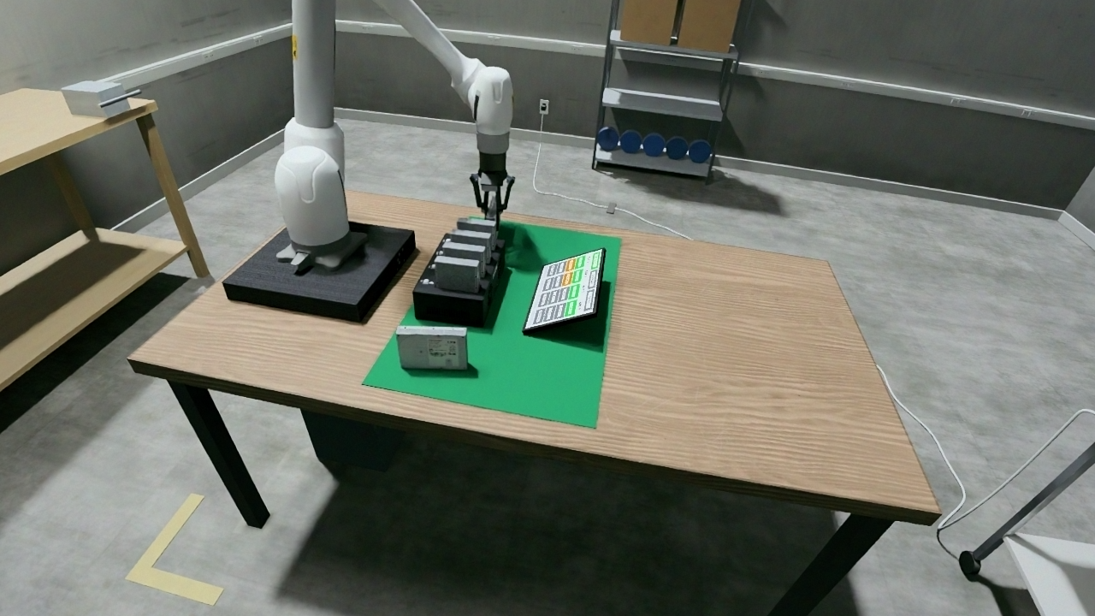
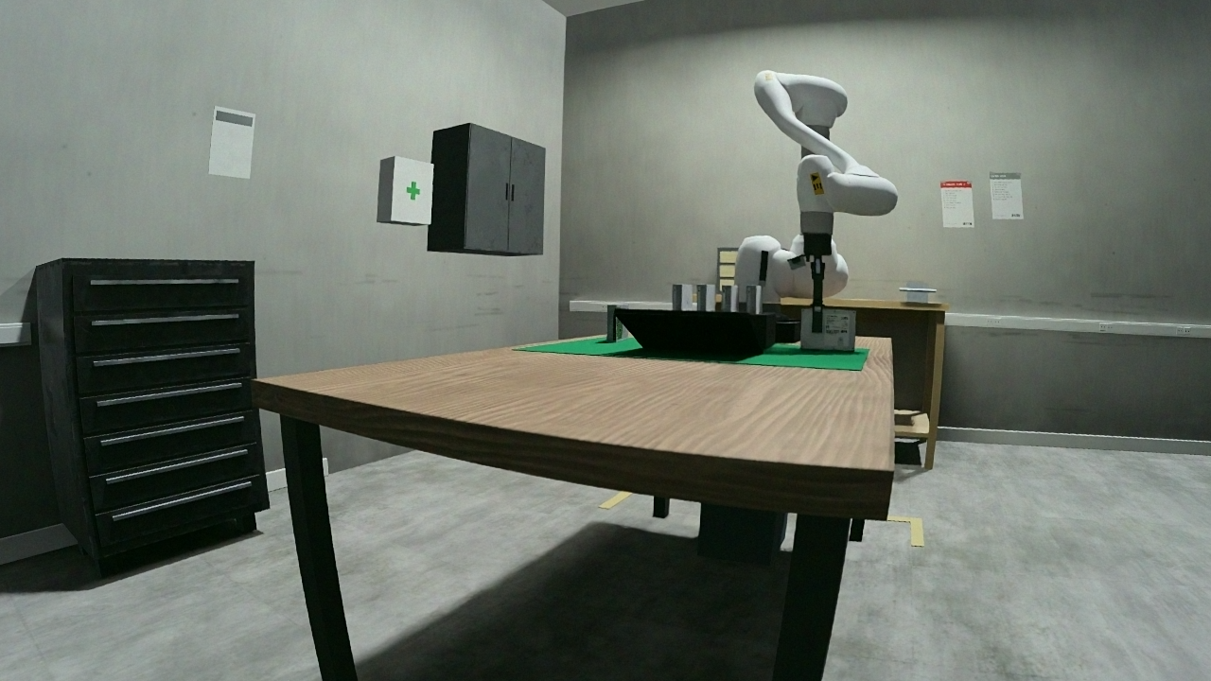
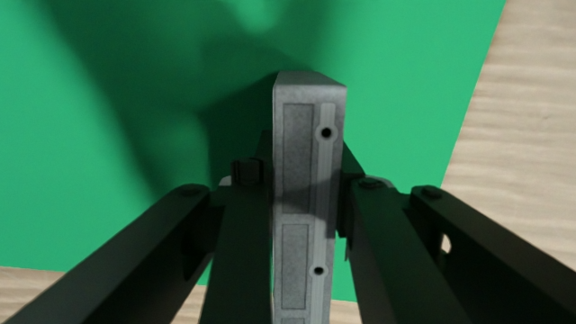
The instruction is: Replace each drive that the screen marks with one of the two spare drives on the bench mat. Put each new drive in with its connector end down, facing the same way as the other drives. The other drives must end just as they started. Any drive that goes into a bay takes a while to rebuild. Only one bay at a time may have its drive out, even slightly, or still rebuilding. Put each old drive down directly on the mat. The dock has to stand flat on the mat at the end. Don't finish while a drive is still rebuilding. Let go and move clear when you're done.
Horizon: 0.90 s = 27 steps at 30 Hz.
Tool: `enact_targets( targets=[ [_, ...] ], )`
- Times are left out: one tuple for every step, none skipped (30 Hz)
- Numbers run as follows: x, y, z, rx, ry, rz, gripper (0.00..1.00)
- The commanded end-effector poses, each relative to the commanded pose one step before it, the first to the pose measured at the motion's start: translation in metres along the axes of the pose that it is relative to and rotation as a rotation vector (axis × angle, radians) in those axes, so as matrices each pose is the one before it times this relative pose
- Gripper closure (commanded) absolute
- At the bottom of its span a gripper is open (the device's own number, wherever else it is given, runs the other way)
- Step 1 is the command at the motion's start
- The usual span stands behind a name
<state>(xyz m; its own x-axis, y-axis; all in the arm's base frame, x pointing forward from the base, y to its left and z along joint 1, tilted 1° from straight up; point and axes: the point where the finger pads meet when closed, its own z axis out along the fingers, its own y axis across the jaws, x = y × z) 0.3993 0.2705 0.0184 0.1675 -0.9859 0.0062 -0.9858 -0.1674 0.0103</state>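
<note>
The black two-finger gripper is grasping an upright grey rectangular drive at the green mat's far end; another grey drive is standing near left.

You're looking at a workshop or equipment lab — a wood-topped bench on dark metal legs stands on a bare concrete-look floor. In the exterior view you have a black seven-drawer tool cabinet, a dark two-door wall cabinet and a white first-aid box with a green cross. From the top, you can see a metal shelf rack holding cartons — beside plain grey walls.
</note>
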Motion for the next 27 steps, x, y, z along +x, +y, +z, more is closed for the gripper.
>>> enact_targets(
  targets=[
    [-0.00024,-0.00036,-0.00044,0.00077,-0.00065,0.00010,0.90],
    [0.00000,0.00000,0.00000,0.00000,0.00000,0.00000,0.90],
    [0.00000,0.00000,0.00000,0.00000,0.00000,0.00000,0.90],
    [0.00000,0.00000,0.00000,0.00000,0.00000,0.00000,0.90],
    [0.00000,0.00000,-0.00001,0.00000,0.00000,0.00000,0.90],
    [0.00000,0.00000,-0.00002,0.00000,0.00000,0.00000,0.90],
    [0.00000,0.00000,-0.00003,0.00000,0.00000,0.00000,0.90],
    [0.00000,0.00000,-0.00005,0.00000,0.00000,0.00000,0.90],
    [0.00000,0.00000,-0.00008,0.00000,0.00000,0.00000,0.90],
    [0.00000,0.00000,-0.00011,0.00000,0.00000,0.00000,0.90],
    [0.00000,0.00000,-0.00014,0.00000,0.00000,0.00000,0.90],
    [0.00000,0.00000,-0.00018,0.00000,0.00000,0.00000,0.90],
    [0.00000,0.00000,-0.00022,0.00000,0.00000,0.00000,0.90],
    [0.00000,0.00000,-0.00027,0.00000,0.00000,0.00000,0.90],
    [0.00000,0.00000,-0.00031,0.00000,0.00000,0.00000,0.90],
    [0.00000,0.00000,-0.00036,0.00000,0.00000,0.00000,0.90],
    [0.00000,0.00000,-0.00042,0.00000,0.00000,0.00000,0.90],
    [0.00000,0.00000,-0.00047,0.00000,0.00000,0.00000,0.90],
    [0.00000,0.00000,0.00000,0.00000,0.00000,0.00000,0.90],
    [0.00000,0.00000,0.00000,0.00000,0.00000,0.00000,0.90],
    [0.00000,0.00000,-0.00053,0.00000,0.00000,0.00000,0.90],
    [0.00000,0.00000,-0.00059,0.00000,0.00000,0.00000,0.90],
    [0.00000,0.00000,-0.00065,0.00000,0.00000,0.00000,0.90],
    [0.00000,0.00000,-0.00072,0.00000,0.00000,0.00000,0.90],
    [0.00000,0.00000,-0.00079,0.00000,0.00000,0.00000,0.90],
    [0.00000,0.00000,-0.00085,0.00000,0.00000,0.00000,0.90],
    [0.00000,0.00000,-0.00092,0.00000,0.00000,0.00000,0.90]
  ],
)
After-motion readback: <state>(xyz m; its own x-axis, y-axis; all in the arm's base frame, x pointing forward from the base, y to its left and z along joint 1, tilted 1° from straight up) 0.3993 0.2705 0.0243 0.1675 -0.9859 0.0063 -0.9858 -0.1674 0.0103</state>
